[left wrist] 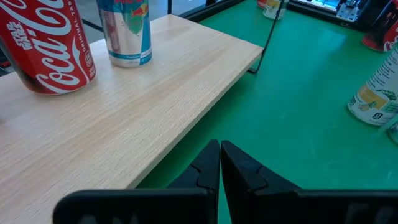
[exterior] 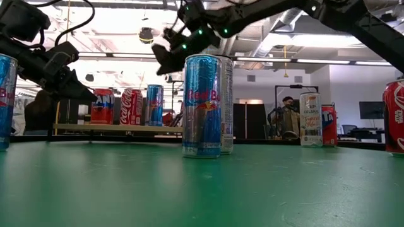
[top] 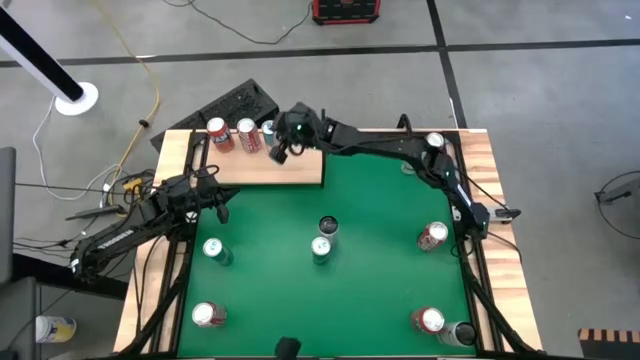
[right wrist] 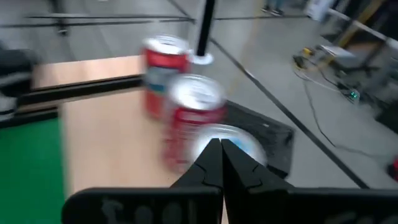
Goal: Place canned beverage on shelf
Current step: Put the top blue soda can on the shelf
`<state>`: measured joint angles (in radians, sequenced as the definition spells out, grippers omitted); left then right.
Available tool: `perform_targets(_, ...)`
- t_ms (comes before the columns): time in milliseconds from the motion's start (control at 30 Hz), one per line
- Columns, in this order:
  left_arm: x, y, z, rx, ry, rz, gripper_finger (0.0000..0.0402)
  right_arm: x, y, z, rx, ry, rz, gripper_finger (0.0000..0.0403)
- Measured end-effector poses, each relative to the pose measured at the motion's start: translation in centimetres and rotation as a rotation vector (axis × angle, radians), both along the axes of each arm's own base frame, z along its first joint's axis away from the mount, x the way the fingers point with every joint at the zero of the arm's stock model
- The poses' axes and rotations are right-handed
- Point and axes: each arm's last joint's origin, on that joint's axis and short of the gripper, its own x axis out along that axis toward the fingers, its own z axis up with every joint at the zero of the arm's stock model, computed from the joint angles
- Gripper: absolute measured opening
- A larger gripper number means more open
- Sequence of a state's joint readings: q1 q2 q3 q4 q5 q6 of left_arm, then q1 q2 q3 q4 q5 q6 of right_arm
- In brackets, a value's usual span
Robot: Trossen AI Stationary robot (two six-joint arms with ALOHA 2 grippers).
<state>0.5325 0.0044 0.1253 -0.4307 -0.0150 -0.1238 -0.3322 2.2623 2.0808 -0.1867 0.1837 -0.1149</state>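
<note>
Green felt tabletop (top: 370, 215) | pale-wood shelf (top: 290, 170) | grey concrete floor (top: 540, 90)

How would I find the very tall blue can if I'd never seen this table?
Start at the green table and look in its middle. Two cans stand close together there; the blue Red Bull can is the slim, tall one, nowhere near the wooden shelf with the red cans.

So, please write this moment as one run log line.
shelf: three cans on it | right gripper: shut, empty, above shelf | left gripper: shut, empty, near shelf | green table: cans remain
</note>
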Motion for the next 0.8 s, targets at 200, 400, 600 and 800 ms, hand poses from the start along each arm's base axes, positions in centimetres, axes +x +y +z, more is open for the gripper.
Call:
perform_targets(200,0.0,0.0,0.0,0.0,0.0,0.0,0.0,0.5,2.0,-0.4,-0.015,0.063,0.056,0.0018)
perform_targets(400,0.0,0.0,0.0,0.0,0.0,0.0,0.0,0.1,1.0,-0.5,0.009,0.063,0.034,0.0018)
perform_targets(600,0.0,0.0,0.0,0.0,0.0,0.0,0.0,-0.1,0.2,-1.3,0.059,0.034,0.086,0.0018)
perform_targets(800,0.0,0.0,0.0,0.0,0.0,0.0,0.0,0.0,-0.2,-2.0,0.084,0.026,0.127,0.0018)
